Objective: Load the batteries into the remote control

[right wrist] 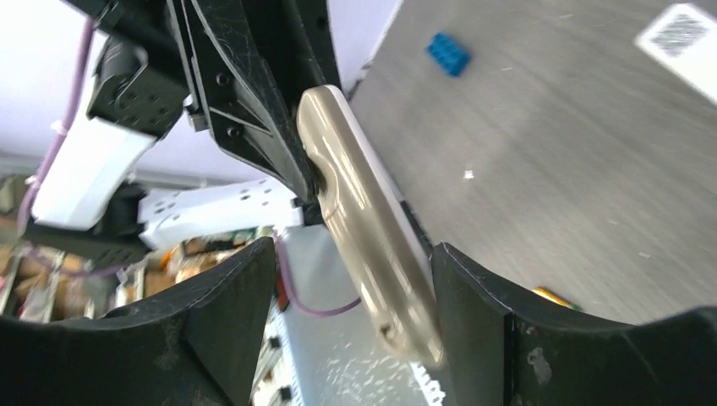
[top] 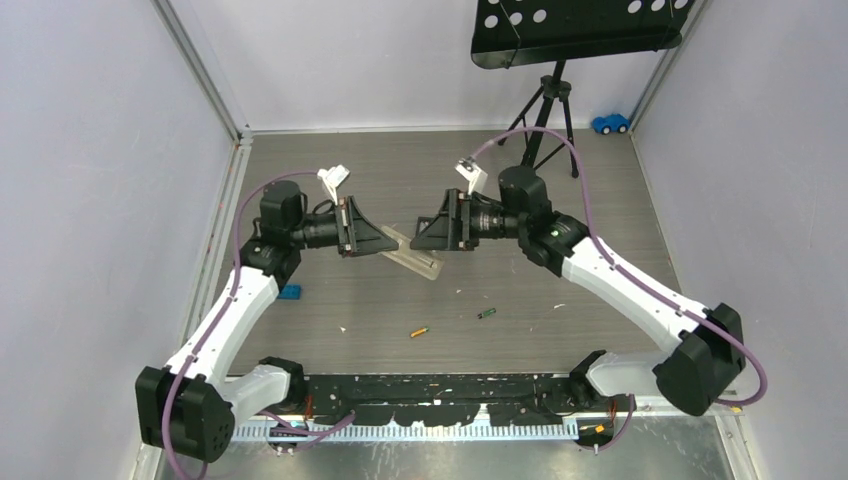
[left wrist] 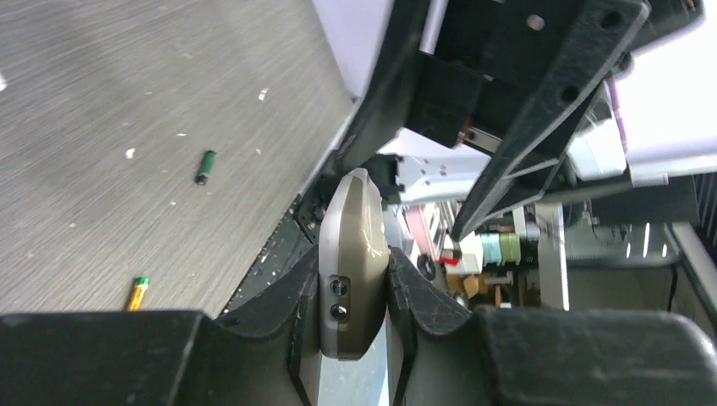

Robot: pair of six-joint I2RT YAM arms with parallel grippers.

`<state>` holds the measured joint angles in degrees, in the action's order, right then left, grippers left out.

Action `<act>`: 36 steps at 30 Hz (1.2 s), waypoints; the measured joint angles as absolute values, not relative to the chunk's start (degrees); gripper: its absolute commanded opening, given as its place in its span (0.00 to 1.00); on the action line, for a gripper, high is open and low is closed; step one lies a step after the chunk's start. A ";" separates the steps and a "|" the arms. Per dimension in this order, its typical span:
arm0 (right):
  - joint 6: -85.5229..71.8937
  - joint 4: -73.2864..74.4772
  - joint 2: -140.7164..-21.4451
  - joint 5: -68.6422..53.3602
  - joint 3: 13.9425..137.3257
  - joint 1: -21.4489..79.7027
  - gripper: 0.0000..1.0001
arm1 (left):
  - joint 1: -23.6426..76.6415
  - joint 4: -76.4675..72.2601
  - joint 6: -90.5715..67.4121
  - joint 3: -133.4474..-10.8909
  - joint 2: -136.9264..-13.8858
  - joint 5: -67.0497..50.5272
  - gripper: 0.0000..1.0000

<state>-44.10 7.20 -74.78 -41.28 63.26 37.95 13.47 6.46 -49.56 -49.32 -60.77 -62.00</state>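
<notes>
Remote control point(top: 412, 256) held mid-air over centre of worktop point(top: 600, 200), left pincer point(left wrist: 355, 292) clamped on one end, right pincer point(right wrist: 351, 288) wide around the other; looks light, stiff, slick-shelled, so I'd grip across the long edges

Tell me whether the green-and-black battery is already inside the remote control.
No, the green-and-black battery lies loose on the table, apart from the remote control.
</notes>
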 measured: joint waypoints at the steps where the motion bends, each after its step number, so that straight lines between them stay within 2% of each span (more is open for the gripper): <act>1: -43.94 7.68 -73.52 -38.48 62.11 37.78 0.73 | 13.56 6.68 -49.89 -48.64 -61.06 -60.62 0.00; 4: -44.10 9.13 -68.66 -29.41 57.91 37.60 0.71 | 13.61 7.33 -50.94 -46.30 -61.36 -54.72 0.00; 9: -48.01 8.64 -60.51 -17.61 50.04 37.60 0.57 | 15.46 6.98 -52.31 -41.93 -61.25 -43.70 0.00; 14: -55.75 3.95 -60.95 -12.32 42.39 37.89 0.50 | 21.37 0.93 -55.51 -34.33 -63.20 -34.52 0.00; 17: -59.35 1.65 -63.99 -10.63 38.81 38.35 0.50 | 24.01 -3.49 -57.71 -31.07 -67.37 -30.83 0.00; 21: -62.28 -0.97 -68.71 -8.97 36.93 39.42 0.59 | 26.85 -7.14 -58.54 -29.52 -72.93 -26.55 0.00; 28: -64.86 -7.18 -74.54 -7.31 35.00 40.97 0.60 | 29.28 -13.23 -58.19 -29.41 -78.46 -23.11 0.00; 36: -67.13 -9.19 -79.90 -5.08 34.04 42.70 0.64 | 29.54 -17.69 -57.47 -27.79 -79.09 -22.52 0.00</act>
